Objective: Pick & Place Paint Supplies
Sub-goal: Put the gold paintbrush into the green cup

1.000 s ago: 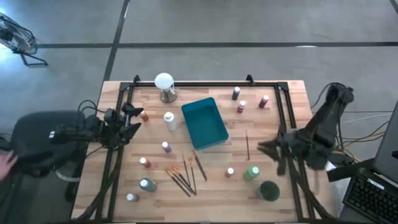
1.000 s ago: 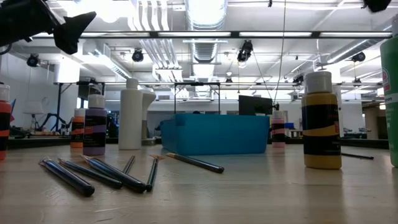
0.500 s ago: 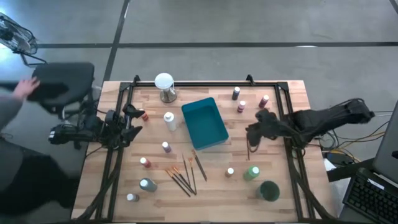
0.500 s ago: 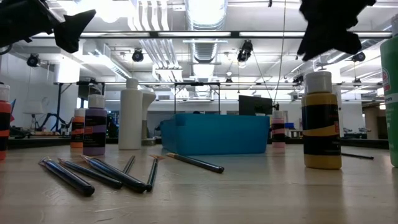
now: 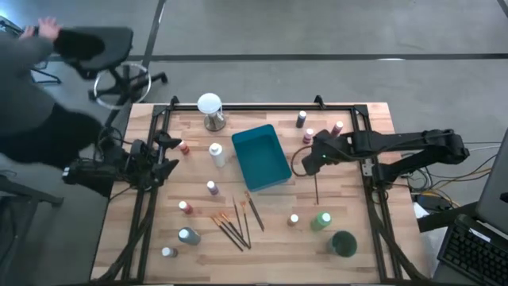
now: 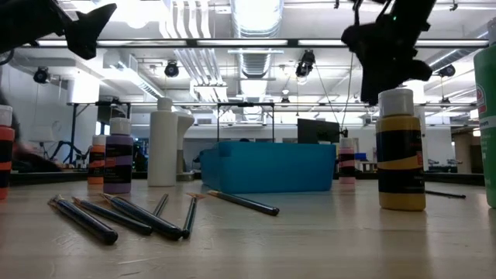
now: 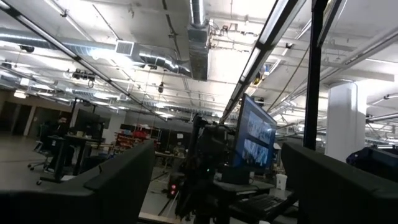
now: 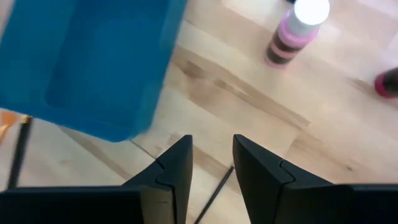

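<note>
The paint supplies are spread over the wooden table: a pink bottle (image 5: pixel 308 135), a red one (image 5: pixel 337 128), a dark one (image 5: pixel 301 119), a white one (image 5: pixel 215 153) and two green ones (image 5: pixel 321 220). Several brushes (image 5: pixel 234 224) lie near the front. A dark brush (image 5: pixel 316 184) lies alone, right of the teal tray (image 5: pixel 260 156). My right gripper (image 5: pixel 302 163) hovers by the tray's right side, pointing steeply down. Its fingers are slightly open with nothing between them, above that brush's end (image 8: pixel 214 194). My left gripper (image 5: pixel 176 151) waits open at the left edge, pointing up into the room.
A white globe on a metal base (image 5: pixel 209 107) stands at the far edge. A yellow bottle (image 6: pixel 400 151) stands close to the low camera. Black frame rails (image 5: pixel 369 159) run along both table sides. A person with a chair (image 5: pixel 87 48) is beyond the far left corner.
My right gripper has swung from the table's near right part toward the left and far side. It has tipped downward and now stands beside the tray. The person at the left has carried the chair away from the table toward the far side.
</note>
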### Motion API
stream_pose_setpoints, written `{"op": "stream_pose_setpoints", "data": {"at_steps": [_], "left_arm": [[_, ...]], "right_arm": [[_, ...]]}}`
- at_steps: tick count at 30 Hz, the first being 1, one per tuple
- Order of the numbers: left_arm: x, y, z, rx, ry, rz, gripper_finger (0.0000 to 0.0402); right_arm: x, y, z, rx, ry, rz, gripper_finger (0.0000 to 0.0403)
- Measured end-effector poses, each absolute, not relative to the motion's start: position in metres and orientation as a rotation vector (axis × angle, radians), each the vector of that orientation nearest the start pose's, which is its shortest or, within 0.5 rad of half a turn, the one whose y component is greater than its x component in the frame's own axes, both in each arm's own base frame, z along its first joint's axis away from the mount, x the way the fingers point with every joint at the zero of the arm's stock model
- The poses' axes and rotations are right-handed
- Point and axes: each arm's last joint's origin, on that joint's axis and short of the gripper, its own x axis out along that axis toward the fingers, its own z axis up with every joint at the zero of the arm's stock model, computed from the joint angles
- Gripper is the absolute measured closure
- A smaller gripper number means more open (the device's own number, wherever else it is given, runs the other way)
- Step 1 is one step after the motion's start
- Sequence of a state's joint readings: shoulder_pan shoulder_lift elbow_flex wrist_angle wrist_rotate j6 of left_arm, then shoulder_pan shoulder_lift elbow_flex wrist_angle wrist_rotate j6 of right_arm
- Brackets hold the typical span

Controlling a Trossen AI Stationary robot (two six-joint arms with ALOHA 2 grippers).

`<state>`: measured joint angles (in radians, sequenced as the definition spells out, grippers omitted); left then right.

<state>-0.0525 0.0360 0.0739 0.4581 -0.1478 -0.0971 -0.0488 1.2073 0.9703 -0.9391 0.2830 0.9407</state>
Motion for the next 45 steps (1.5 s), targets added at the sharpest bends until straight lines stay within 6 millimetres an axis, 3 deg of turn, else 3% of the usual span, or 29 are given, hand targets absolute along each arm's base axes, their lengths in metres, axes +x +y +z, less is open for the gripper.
{"op": "stream_pose_setpoints", "data": {"at_steps": [13, 30, 45], "left_arm": [[0.085, 0.0, 0.224, -0.148, -0.481, 0.069, 0.0046], [0.086, 0.0, 0.223, -0.147, -0.471, 0.069, 0.0046], [0.086, 0.0, 0.223, -0.13, -0.469, 0.073, 0.0046]], "right_arm": [[0.225, -0.03, 0.24, 0.743, 1.049, -0.839, 0.0339], [0.234, -0.037, 0.213, 0.841, 1.204, -0.843, 0.0263], [0.246, -0.053, 0.179, 0.806, 1.322, -0.883, 0.0295]]}}
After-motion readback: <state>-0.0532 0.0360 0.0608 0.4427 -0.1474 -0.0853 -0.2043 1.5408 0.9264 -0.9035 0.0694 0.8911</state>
